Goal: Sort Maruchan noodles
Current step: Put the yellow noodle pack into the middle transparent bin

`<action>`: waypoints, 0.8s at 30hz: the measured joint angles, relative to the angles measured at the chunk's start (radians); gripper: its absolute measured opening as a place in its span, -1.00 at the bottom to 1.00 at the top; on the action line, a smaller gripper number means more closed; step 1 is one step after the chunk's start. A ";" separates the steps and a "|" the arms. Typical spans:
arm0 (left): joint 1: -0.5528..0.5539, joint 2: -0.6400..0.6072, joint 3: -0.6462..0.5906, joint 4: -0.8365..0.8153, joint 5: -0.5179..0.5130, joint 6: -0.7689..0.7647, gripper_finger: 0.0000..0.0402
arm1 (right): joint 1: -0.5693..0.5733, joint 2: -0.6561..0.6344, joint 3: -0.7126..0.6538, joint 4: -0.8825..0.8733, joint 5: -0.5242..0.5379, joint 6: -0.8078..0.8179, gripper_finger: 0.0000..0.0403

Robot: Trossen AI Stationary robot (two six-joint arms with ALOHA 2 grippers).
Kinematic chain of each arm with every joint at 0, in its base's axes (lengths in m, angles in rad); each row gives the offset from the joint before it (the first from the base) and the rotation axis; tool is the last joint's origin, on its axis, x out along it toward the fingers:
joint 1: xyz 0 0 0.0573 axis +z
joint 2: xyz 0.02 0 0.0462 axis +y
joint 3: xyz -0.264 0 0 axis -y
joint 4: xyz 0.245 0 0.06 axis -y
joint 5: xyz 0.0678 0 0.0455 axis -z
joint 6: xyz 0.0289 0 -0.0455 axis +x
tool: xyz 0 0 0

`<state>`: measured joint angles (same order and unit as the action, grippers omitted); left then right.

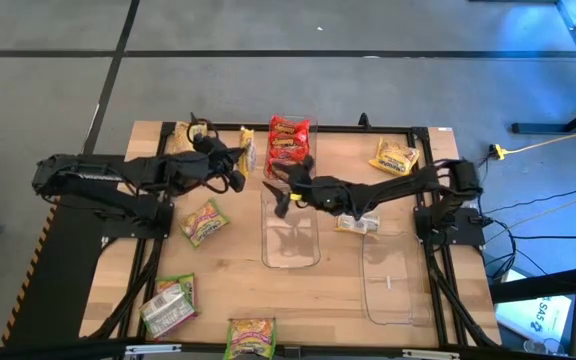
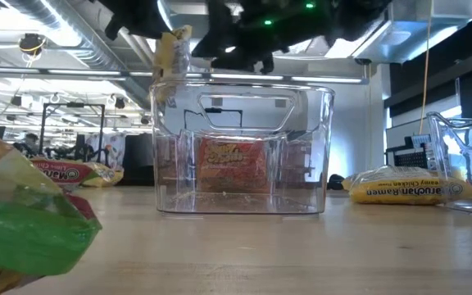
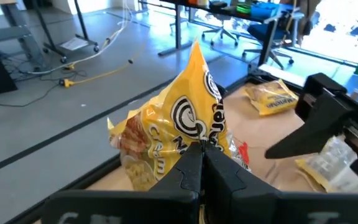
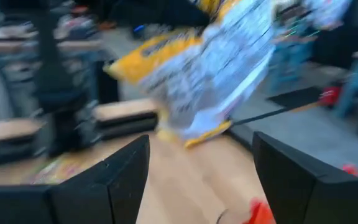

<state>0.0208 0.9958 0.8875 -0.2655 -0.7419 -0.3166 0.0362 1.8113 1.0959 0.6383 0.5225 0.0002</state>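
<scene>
Left claw [image 3: 201,152] pinches yellow packet [image 3: 179,134] aloft; right claw [image 4: 197,180] gapes nearby.

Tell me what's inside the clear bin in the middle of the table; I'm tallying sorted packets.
The clear bin looks empty. The red packet seen through it seems to stand behind it. The right claw above it covers part of it from overhead.

A light wooden table [image 1: 298,290] stands on a grey floor [image 1: 268,90] crossed by dark lines. Three clear plastic bins rest on it — one [image 1: 290,230] near the middle, one just behind it, another [image 1: 393,280] toward the right edge, well apart. A yellow cable [image 1: 543,148] trails over the floor — beside it, a black stand base [image 1: 558,120].
</scene>
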 joint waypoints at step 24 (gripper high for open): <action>-0.011 0.000 0.000 0.060 0.010 -0.017 -1.00 | 0.011 0.323 0.385 0.178 0.377 -0.303 0.26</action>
<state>0.0098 0.9958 0.8875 -0.2058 -0.7315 -0.3336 0.0469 2.1340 1.4811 0.8164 0.8997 -0.3025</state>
